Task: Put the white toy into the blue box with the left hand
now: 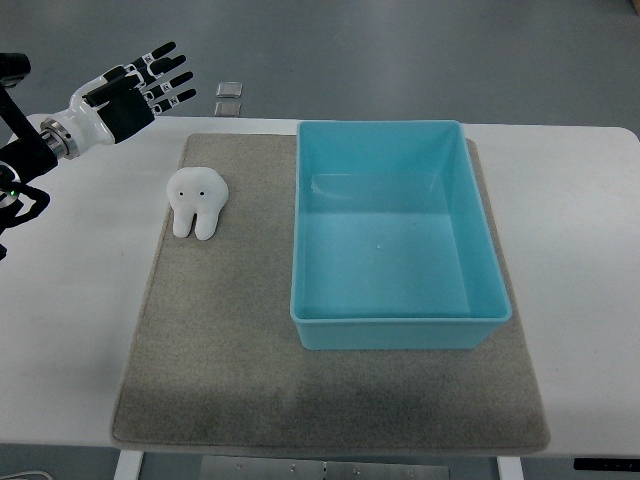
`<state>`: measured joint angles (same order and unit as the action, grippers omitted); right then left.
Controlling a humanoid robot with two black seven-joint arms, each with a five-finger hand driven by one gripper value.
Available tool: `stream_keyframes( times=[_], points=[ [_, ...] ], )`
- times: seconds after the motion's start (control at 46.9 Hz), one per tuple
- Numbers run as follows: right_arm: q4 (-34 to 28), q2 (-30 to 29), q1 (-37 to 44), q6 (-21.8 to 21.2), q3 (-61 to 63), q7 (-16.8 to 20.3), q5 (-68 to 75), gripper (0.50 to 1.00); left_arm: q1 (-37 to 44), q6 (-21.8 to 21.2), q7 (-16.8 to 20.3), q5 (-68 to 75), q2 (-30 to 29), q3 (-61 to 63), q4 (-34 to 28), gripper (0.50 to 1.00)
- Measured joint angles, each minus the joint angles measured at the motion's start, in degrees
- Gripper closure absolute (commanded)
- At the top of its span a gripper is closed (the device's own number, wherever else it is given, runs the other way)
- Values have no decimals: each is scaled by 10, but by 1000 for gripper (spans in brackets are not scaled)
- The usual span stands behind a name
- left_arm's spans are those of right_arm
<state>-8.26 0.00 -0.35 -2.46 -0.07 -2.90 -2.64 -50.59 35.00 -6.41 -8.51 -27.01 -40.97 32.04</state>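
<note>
From my seat I see the left hand [135, 92] up in the far left corner, its arm coming in from the left edge, fingers [165, 75] spread apart and holding nothing; it sits above the far edge of the white surface [70, 300], off the mat. The white toy [196, 200], shaped like a tooth with two small dark eyes, lies on the grey mat [220, 380] near the mat's far left corner, its two stubby legs pointing toward me. The hand is well apart from it, up and to the left. The blue box [400, 330] stands on the right part of the same mat, open at the top and with only its bare pale floor showing inside; its left wall is near the toy but not touching it, with a strip of bare mat between them. Nothing lies between the hand and the toy, or between the toy and the box, apart from the box's own raised wall. Beyond the far edge of the surface, on the grey floor, two small pale square things [228, 98] lie close together; they are too small for me to make out. The arm's dark joints are cut off at the left edge, and a table frame shows partly at the bottom.
</note>
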Motion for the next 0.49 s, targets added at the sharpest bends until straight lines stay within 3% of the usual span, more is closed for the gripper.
stream_keyframes(
  times=[0.491],
  points=[
    [0,0,0,0,0,0,0,564,-16,0,0,5,-3,6,5,500]
  ],
)
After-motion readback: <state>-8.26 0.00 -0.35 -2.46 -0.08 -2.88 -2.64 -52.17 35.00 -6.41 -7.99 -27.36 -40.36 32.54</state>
